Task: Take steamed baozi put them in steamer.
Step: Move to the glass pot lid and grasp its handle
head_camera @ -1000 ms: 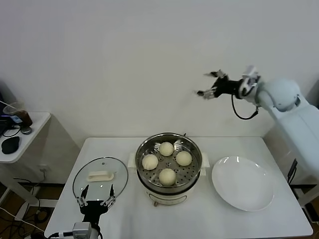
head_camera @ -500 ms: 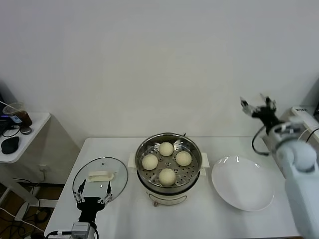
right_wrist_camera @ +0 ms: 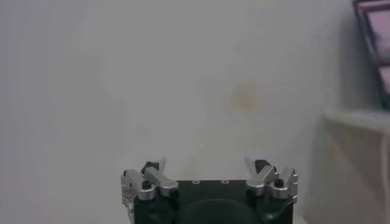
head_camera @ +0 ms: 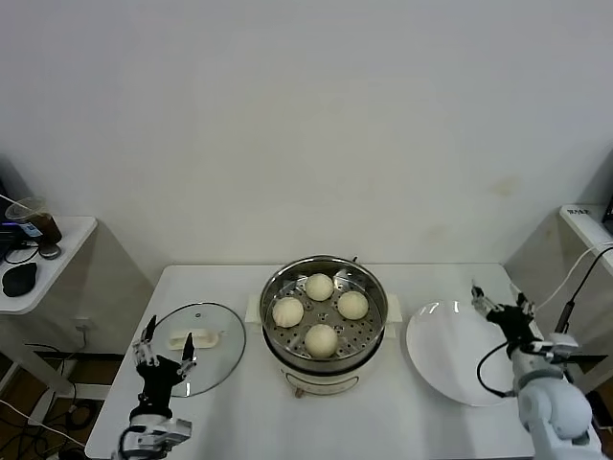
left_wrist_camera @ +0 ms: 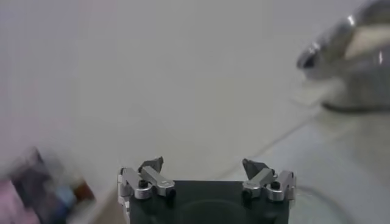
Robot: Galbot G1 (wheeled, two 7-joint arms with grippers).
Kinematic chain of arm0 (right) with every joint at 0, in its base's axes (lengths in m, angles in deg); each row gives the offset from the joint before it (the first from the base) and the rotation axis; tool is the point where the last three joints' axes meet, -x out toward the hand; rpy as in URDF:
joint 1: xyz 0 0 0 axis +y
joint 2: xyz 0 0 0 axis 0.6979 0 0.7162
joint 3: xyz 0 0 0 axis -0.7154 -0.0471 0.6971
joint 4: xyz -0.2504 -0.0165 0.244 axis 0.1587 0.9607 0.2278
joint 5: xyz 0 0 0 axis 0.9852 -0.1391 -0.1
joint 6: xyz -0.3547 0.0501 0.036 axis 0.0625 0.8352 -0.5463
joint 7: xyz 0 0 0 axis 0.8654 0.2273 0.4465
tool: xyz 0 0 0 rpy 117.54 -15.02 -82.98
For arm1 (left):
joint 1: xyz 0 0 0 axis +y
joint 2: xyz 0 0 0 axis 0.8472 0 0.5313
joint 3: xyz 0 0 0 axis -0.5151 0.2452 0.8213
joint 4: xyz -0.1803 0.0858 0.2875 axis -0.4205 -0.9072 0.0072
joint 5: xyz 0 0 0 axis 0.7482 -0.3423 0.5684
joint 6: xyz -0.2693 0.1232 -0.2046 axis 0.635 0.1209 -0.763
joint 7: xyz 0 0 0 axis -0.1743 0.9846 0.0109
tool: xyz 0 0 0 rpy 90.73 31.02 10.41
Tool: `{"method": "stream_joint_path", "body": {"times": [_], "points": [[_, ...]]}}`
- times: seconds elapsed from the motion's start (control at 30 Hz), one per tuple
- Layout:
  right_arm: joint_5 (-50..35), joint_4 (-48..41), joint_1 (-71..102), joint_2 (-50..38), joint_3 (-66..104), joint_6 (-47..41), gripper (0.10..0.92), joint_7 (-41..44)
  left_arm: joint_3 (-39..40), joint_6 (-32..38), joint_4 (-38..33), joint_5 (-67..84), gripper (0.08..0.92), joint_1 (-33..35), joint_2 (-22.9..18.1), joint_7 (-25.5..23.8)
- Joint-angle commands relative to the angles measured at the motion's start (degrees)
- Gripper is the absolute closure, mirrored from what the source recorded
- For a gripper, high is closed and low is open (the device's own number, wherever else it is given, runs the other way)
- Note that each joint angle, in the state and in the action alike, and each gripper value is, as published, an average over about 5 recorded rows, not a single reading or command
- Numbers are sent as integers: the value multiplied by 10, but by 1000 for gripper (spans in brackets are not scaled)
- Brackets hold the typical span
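Note:
The steamer (head_camera: pixel 328 259), a shiny steel basket on a cream pot base, stands mid-table in the head view. Several cream-white baozi (head_camera: pixel 322 339) lie on its perforated floor, apart from each other. My left gripper (head_camera: pixel 168 347) is raised at the table's front left, over the near edge of a glass lid, open and holding nothing. In its wrist view the left gripper (left_wrist_camera: pixel 204 163) has its jaws wide, with the steamer (left_wrist_camera: pixel 347 55) blurred far off. My right gripper (head_camera: pixel 499 302) hovers open by the plate's far right rim. In the right wrist view the right gripper (right_wrist_camera: pixel 207 163) faces a bare wall.
A flat white plate (head_camera: pixel 460 364) with nothing on it lies right of the steamer. The glass lid (head_camera: pixel 215 331) with a white handle rests to its left. A small side table (head_camera: pixel 48 259) with a cup stands beyond the table's left edge.
My right arm has swung down from high near the wall to well above the table beside the plate. My left gripper has drifted slightly left. The baozi and steamer have not moved.

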Motion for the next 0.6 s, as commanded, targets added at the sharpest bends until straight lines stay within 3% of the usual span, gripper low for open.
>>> {"method": "stream_joint_path", "body": {"times": [0.03,0.33,0.6], "points": [[25,6,66,39,1,11,203,-14,49,-11,128,-360,177,-49,118,0],[45,-7,56,50,-9,13,203,-9,52,-42,216,-335,177,-118,95,21],[53,2,54,50,-12,5,203,-6,61,-52,254,-329,177,-152,89,17]]}}
